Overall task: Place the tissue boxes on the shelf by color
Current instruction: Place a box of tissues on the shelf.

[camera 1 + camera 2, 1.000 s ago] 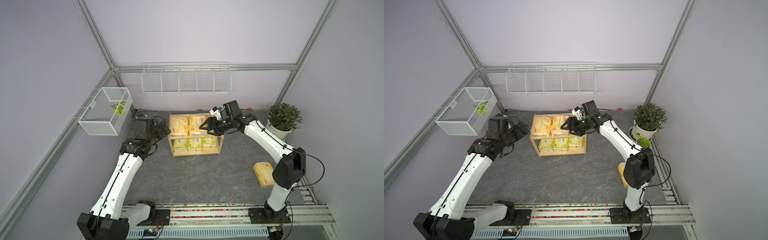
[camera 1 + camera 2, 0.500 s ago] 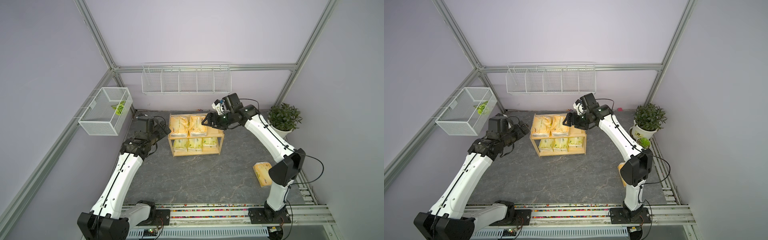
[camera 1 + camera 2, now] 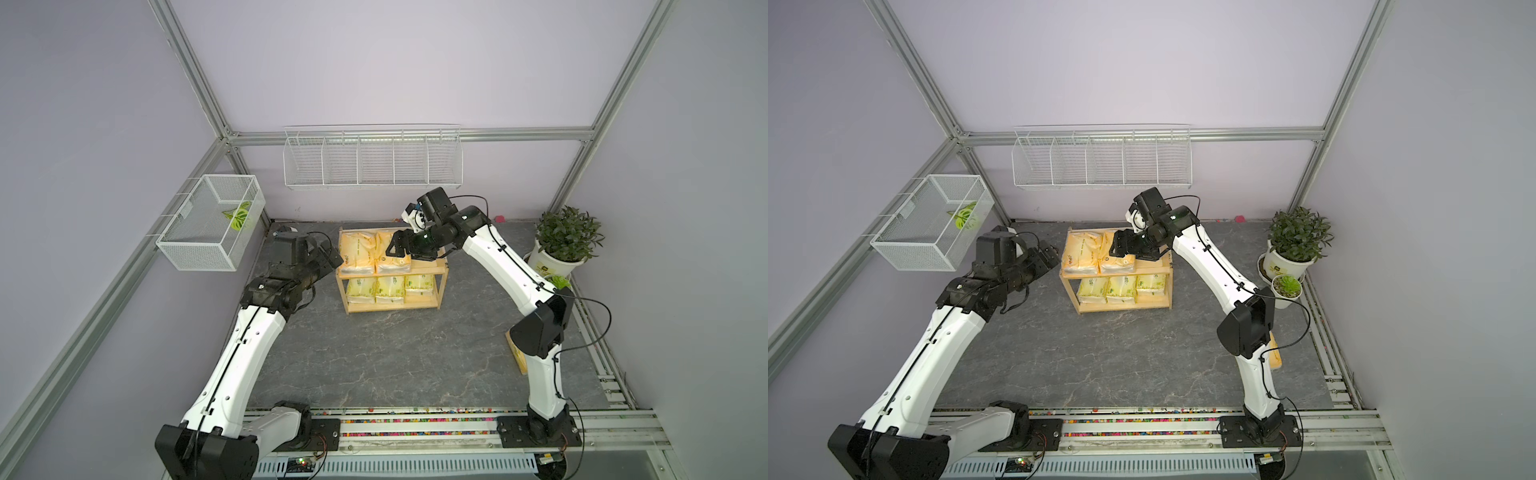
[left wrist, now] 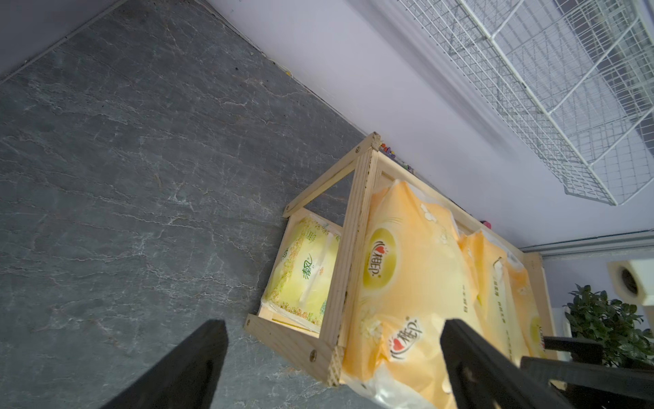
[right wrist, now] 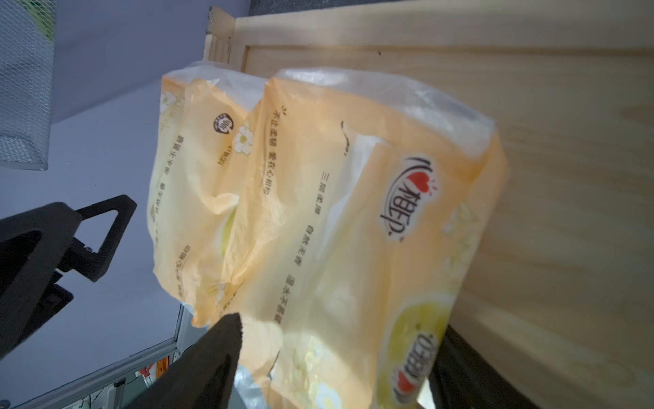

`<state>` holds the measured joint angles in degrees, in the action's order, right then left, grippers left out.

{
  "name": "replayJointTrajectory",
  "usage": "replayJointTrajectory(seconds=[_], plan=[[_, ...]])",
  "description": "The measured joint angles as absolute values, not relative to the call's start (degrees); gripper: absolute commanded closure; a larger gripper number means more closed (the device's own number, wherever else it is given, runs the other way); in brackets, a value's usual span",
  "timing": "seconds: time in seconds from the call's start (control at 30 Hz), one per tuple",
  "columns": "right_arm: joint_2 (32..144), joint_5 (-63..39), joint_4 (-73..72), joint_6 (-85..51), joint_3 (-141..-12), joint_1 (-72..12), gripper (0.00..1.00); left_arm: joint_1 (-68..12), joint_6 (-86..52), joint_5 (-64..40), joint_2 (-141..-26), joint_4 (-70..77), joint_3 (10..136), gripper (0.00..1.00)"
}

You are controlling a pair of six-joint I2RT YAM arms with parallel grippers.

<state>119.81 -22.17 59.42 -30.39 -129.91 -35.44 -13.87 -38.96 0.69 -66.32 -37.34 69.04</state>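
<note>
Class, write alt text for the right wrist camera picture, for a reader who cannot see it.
Two orange-yellow tissue packs lie side by side on the light wooden shelf, the nearer pack filling most of the frame. The right gripper has its black jaws open on either side of that pack's near end.

Lilac walls point(image 3: 374, 62) meet a grey stone floor point(image 3: 374, 353).

two packs point(image 3: 358, 252) side by side on the upper board of the shelf point(image 3: 392, 308), three packs point(image 3: 390, 289) in a row on the lower; well right, a sixth pack point(image 3: 516, 360), half hidden, seemingly on the table point(image 3: 374, 365).
</note>
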Motion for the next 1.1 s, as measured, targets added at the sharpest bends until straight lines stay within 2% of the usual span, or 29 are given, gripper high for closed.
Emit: replayJointTrajectory(seconds=[0.33, 0.73, 1.1], plan=[[120.97, -21.69, 59.99, -30.17, -131.59, -35.99, 0.16, -13.89, -39.40, -1.43, -66.32, -35.77, 67.29, 0.00], [121.91, -16.29, 63.33, -28.03, -135.31, -35.40, 0.15, -13.87, -39.40, -1.80, -66.30, -35.42, 67.16, 0.00], [125.14, -16.56, 64.10, -28.08, -140.88, -35.79, 0.16, -13.87, -39.38, -2.07, -66.30, -35.40, 67.16, 0.00]])
